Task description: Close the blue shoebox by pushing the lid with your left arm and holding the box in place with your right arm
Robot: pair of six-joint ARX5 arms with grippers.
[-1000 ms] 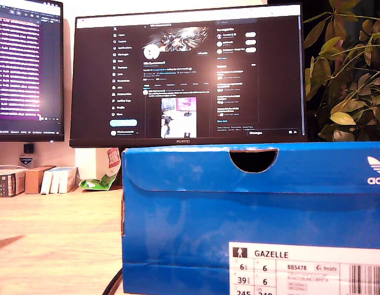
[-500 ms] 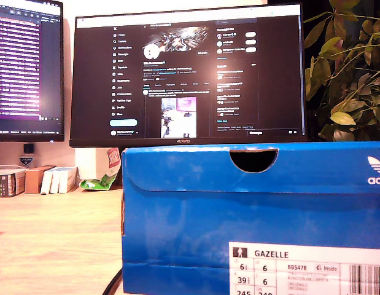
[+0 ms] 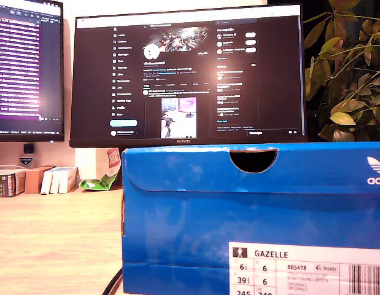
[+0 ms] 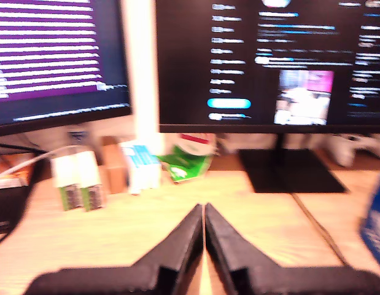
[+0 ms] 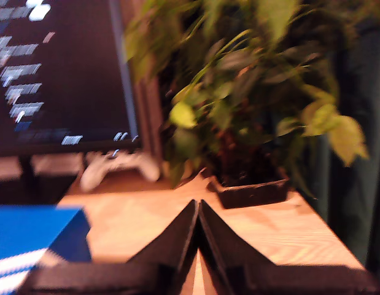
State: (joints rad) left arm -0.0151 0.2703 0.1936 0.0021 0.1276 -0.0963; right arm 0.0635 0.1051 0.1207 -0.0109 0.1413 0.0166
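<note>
Wooden desk [image 3: 54, 239] carries the blue shoebox [image 3: 239, 203], lid down. My first gripper [image 4: 204, 212] and second gripper [image 5: 198, 208], both clenched empty, hang apart from the shoebox; unbraced, it could slide.

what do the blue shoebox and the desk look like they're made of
Blue shoebox: likely printed cardboard with a slight sheen; folded flap edges, a cut finger notch and a pasted paper size label.
Desk: looks like light wood or wood-look laminate; visible grain lines, smooth surface. Which one, I cannot tell.

"GAZELLE", "BB5478" on the shoebox label [image 3: 306, 268]; "HUAWEI" on the monitor [image 3: 185, 141].
</note>
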